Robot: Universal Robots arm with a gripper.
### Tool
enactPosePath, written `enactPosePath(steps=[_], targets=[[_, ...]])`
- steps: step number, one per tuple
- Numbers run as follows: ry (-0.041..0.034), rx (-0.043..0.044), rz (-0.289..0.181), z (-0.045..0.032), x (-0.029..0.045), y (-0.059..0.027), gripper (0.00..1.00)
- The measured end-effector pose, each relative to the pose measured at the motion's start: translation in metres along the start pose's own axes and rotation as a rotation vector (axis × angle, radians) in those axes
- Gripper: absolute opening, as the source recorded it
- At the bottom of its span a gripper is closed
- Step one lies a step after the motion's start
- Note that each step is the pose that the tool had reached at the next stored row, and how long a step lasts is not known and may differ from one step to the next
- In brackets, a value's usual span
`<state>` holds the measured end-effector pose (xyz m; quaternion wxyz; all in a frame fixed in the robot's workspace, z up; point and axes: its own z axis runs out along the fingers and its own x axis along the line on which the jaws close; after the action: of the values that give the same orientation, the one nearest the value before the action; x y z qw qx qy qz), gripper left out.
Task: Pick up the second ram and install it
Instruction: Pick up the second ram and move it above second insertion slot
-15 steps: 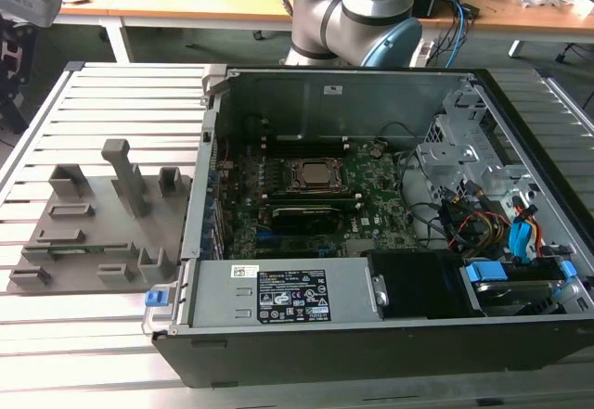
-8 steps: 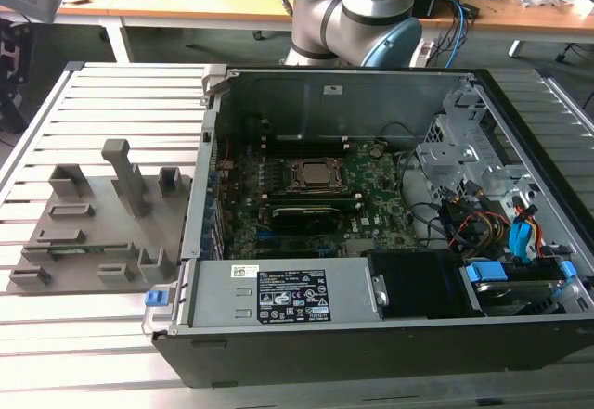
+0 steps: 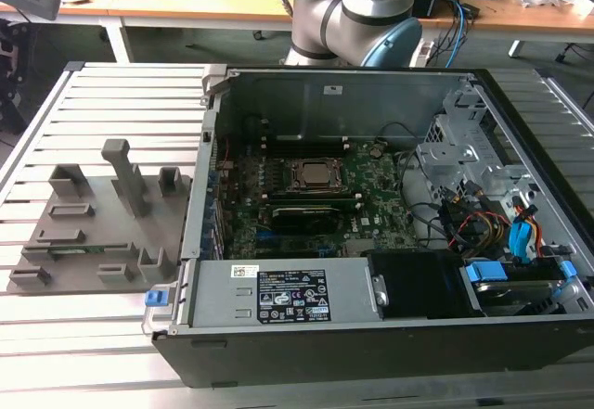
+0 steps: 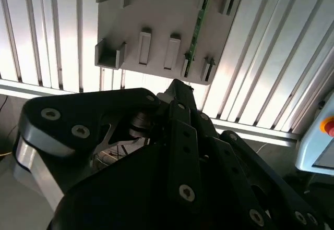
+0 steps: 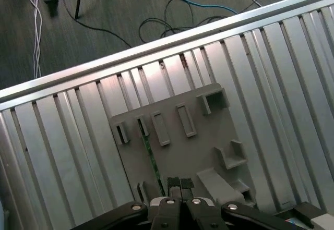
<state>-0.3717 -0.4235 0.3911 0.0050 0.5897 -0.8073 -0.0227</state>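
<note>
The second ram [image 4: 197, 25], a thin green stick, stands on its edge in a grey plastic tray [image 4: 156, 16], held between small upright holders. In the first wrist view it [image 5: 151, 159] runs across the tray [image 5: 209, 146] towards the gripper [image 5: 179, 183], which hangs above the tray just beside the stick's near end. The fingertips are pressed together with nothing between them. Taller grey blocks rise close by on the tray.

In the exterior view the tray [image 3: 56, 274] lies on a slatted metal table [image 3: 93, 353], towards the exterior view's left. Beside it is an open computer case [image 3: 371, 344] with its green motherboard [image 3: 371, 207], processor socket [image 3: 314, 175] and tangled cables [image 3: 464, 219] exposed. The robot arm's base [image 3: 353, 10] stands behind the case.
</note>
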Motion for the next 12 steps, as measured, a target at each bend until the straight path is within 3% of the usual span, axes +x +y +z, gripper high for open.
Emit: enactPosePath(steps=[12], targets=[[0.0052, -0.0019, -0.109, 0.0000, 0.0000, 0.0000, 0.11]])
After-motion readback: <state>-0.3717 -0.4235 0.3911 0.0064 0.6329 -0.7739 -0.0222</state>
